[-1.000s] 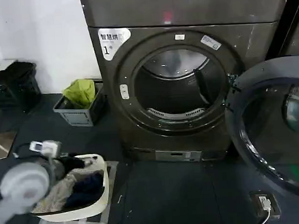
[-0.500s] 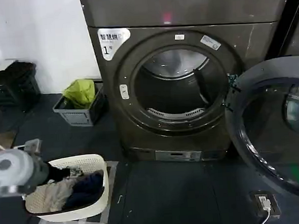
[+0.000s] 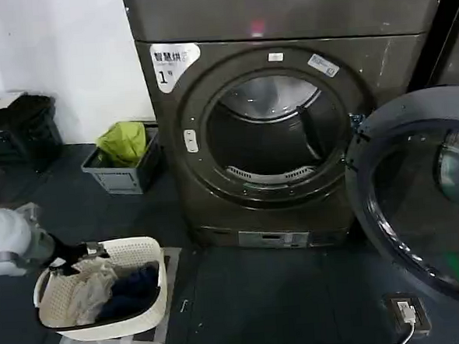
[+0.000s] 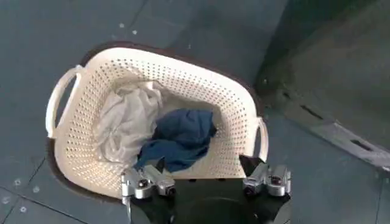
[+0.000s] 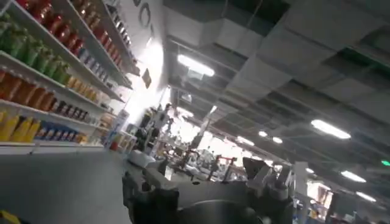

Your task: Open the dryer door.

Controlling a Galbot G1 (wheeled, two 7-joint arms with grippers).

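The door (image 3: 418,199) stands swung wide at right; opening looks complete. Left hand (image 4: 206,182), fingers wide and empty, hovers over the basket (image 4: 73,125). Next: park.

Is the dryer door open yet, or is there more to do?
Done: the dryer door stands swung wide to the right, and the drum is exposed. In hand: nothing; the left gripper hangs open and empty over the laundry basket, low at the robot's left. The right gripper is open, pointing away at shelves and ceiling. Nothing looks left.
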